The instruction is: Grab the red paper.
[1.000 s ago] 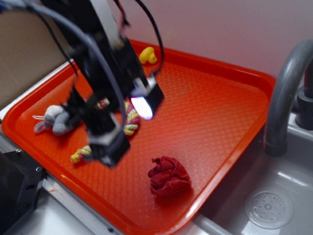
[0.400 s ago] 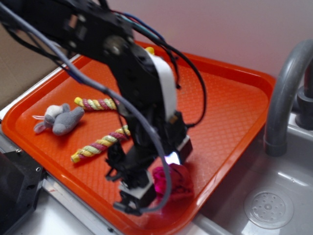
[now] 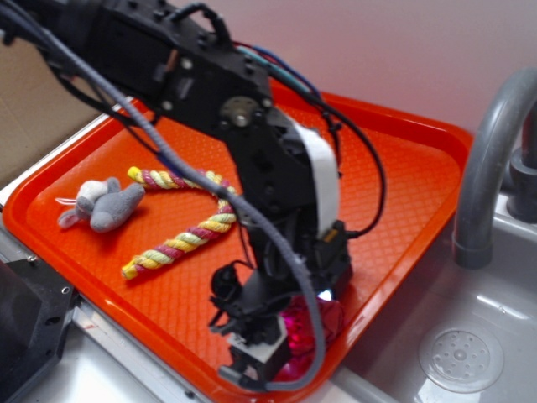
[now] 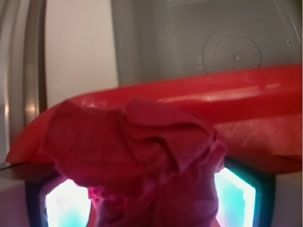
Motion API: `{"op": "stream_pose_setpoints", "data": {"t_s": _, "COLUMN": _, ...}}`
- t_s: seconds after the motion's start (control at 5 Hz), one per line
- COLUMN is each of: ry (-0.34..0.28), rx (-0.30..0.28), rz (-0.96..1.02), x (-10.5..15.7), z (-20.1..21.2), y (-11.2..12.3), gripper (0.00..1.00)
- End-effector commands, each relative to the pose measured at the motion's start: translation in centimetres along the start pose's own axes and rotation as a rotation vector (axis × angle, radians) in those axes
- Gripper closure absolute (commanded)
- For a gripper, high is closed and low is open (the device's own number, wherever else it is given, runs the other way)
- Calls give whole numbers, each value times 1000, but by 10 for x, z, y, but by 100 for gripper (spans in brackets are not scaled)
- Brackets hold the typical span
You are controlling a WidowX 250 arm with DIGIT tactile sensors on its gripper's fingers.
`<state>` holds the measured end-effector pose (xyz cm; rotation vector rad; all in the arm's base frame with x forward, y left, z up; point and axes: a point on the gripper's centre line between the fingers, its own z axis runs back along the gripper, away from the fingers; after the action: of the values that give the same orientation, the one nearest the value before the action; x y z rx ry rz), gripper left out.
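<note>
Straddling the red paper (image 4: 142, 161), fingers (image 3: 252, 357) low, orange tray (image 3: 403, 193) corner

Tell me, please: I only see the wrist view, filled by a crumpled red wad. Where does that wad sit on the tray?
Observer: The red paper lies in the tray's near corner, on the side by the sink.
Operator: Is anything else on that tray?
Observer: Yes, a twisted rope near the middle and a grey plush toy at the left end, both apart from the paper.
Operator: And the arm?
Observer: It bends down over the paper, with the pincer right at it; whether it is closed, I cannot tell.
</note>
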<state>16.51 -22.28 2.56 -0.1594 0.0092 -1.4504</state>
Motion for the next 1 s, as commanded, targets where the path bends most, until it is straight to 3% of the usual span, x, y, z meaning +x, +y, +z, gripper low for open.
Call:
{"op": "stream_pose_setpoints", "data": {"t_s": 0.0, "ry": 6, "rx": 7, "rz": -3, "x": 1, "z": -3, "y": -22, "gripper": 100}}
{"op": "stream_pose_setpoints", "data": {"t_s": 0.2, "ry": 7, "rx": 37, "rz": 61, "x": -11, "z": 12, "y": -19, "gripper": 100}}
{"op": "stream_pose_setpoints", "data": {"t_s": 0.4, "ry": -40, "rx": 15, "rz": 303, "x": -50, "z": 59, "y": -1, "gripper": 100}}
{"op": "stream_pose_setpoints", "data": {"t_s": 0.6, "ry": -89, "rx": 28, "rz": 441, "x": -84, "z": 100, "y": 17, "gripper": 100}}
{"op": "stream_pose_setpoints", "data": {"t_s": 0.8, "ry": -37, "rx": 90, "rz": 623, "x": -115, "z": 136, "y": 24, "gripper": 100}}
